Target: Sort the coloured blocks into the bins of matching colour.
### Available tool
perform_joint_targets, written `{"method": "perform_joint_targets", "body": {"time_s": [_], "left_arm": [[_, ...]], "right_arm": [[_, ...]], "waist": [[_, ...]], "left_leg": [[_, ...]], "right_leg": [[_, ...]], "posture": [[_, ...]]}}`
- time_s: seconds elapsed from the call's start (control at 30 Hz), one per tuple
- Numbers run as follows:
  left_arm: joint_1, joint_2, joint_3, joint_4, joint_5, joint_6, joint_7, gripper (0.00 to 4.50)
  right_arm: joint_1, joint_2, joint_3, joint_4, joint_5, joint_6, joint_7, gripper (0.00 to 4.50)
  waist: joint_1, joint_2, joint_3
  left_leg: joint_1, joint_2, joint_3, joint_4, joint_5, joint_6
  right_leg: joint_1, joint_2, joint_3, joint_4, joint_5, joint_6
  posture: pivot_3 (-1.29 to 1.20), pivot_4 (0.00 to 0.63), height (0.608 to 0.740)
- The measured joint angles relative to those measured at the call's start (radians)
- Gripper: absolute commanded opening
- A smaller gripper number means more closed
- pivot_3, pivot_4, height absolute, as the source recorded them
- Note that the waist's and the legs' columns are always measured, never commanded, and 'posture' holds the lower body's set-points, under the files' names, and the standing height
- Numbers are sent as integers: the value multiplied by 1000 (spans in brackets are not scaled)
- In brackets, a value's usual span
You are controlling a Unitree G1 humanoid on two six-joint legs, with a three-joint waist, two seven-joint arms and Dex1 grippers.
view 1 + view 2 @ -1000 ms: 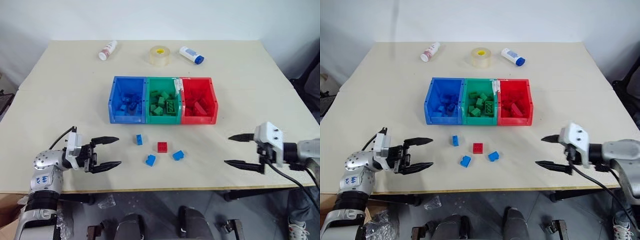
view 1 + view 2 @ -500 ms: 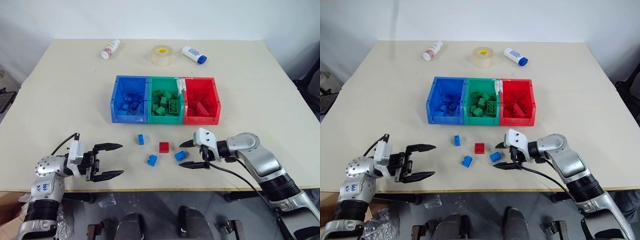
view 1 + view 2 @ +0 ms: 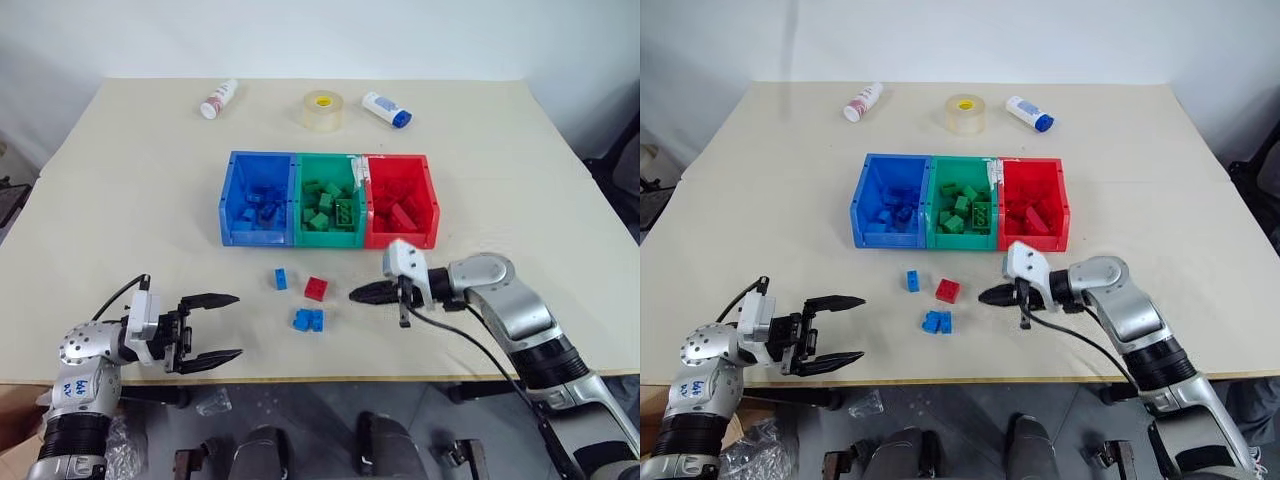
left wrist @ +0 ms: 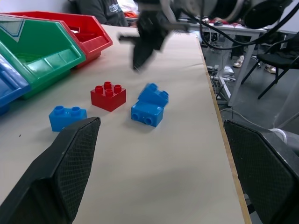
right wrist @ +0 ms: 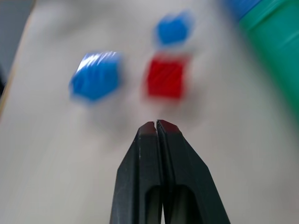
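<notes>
Just right of the small red studded plastic brick [image 3: 316, 288], the right gripper [image 3: 354, 295] is clenched on nothing — it should reopen, straddle the brick squarely, then carry it to the red open-topped plastic bin [image 3: 428, 215]. Left gripper [image 3: 228, 327] waits, fingers spread.

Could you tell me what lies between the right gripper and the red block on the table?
Nothing: in the left eye view only bare table lies between the shut right gripper and the red block.

bins [image 3: 958, 204] – loose blocks [image 3: 937, 322], right gripper [image 3: 987, 296] closed
</notes>
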Motion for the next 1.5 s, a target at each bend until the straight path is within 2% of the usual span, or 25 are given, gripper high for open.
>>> {"method": "perform_joint_targets", "body": {"time_s": [0.13,0.23,0.3,0.37,0.67,0.73,0.97,1.3,1.4,1.5], "left_arm": [[-4,-8,-2,0,0,-7,1,4500],[-6,-11,-2,0,0,-11,2,4500],[-6,-11,-2,0,0,-12,5,4500],[-7,-11,-2,0,0,-16,8,4500],[7,-11,-1,-1,0,-19,20,4500],[9,-11,0,-1,0,-19,22,4500],[21,-11,-1,-8,0,-18,25,4500],[47,-11,0,-37,0,-16,39,4500],[50,-11,0,-42,0,-16,45,4500],[58,-11,0,-44,0,-16,48,4500]], "right_arm": [[-142,59,-24,58,7,-7,-29,54],[-155,64,-18,90,-1,-25,-16,54],[-146,63,-5,89,-2,-24,8,412],[-132,44,2,79,-2,-8,25,895],[-7,-23,66,-68,-17,79,54,4040],[17,-23,75,-90,-25,89,52,4469],[50,-6,117,-93,-49,112,28,4469],[39,122,177,-19,-93,78,-31,4469],[23,147,186,10,-103,62,-42,3840],[20,153,186,21,-112,56,-51,2837]], "waist": [[-2,0,0],[6,0,0],[4,0,0],[3,0,0],[1,0,0],[2,0,0],[2,0,0],[1,0,0],[0,0,0],[1,0,0]], "left_leg": [[0,0,0,0,0,0],[-1,0,0,0,0,0],[-1,-1,0,0,0,1],[-1,0,0,0,0,1],[-1,0,0,0,0,0],[-1,0,0,0,0,0],[-1,0,0,0,0,0],[-1,0,0,0,0,0],[-1,0,0,0,0,0],[-1,0,0,0,0,0]], "right_leg": [[0,0,0,0,0,0],[0,0,0,0,0,0],[0,0,0,-1,0,0],[0,0,0,-1,0,0],[-1,0,0,0,0,0],[0,0,0,0,0,0],[-1,0,0,0,0,0],[0,0,0,0,0,0],[0,0,0,0,0,0],[0,0,0,0,0,0]], "posture": [[0,150,740],[0,150,740],[0,150,740],[0,150,740],[0,150,740],[0,150,740],[0,150,740],[0,150,740],[0,150,740],[0,150,740]]}}
